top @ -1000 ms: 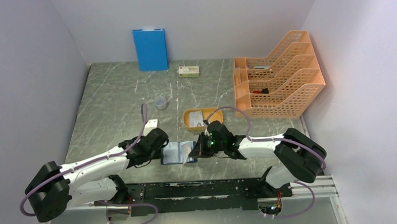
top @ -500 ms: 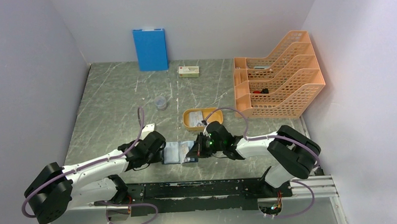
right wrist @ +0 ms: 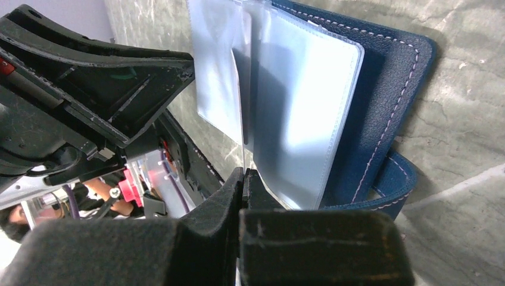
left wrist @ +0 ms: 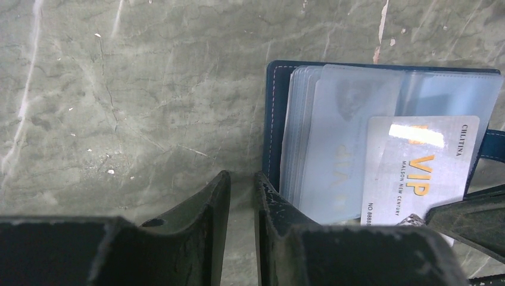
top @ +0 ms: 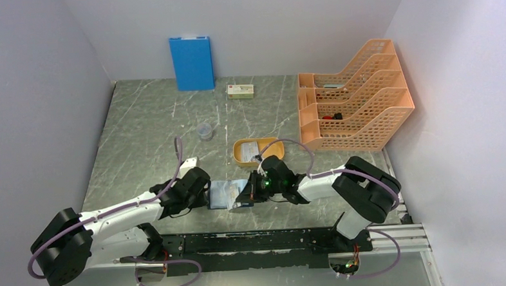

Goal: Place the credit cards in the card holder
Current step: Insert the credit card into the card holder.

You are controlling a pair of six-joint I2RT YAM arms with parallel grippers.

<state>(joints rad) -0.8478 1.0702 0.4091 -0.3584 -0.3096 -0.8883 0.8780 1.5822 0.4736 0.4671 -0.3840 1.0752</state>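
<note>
The navy card holder [top: 224,194] lies open on the table between my grippers, its clear sleeve pages fanned out [left wrist: 333,137]. My right gripper [top: 247,195] is shut on a pale credit card marked VIP [left wrist: 417,173]. It holds the card low over the sleeves at the holder's right side. In the right wrist view the gripper [right wrist: 243,173] pinches the card edge-on beside the navy cover [right wrist: 387,101]. My left gripper [left wrist: 241,179] has its jaws almost together with nothing between them. Its right finger rests at the holder's left edge [left wrist: 274,119]. More cards [top: 254,149] lie in the orange tray [top: 239,155].
A small clear cup [top: 204,130] stands left of the tray. A blue board [top: 191,62] leans on the back wall, with a white box with a red label [top: 241,90] next to it. An orange file rack [top: 355,103] fills the right side.
My right gripper has moved slightly left with the card, further over the holder. The left arm shifted a little in the first half second and has since held still.
</note>
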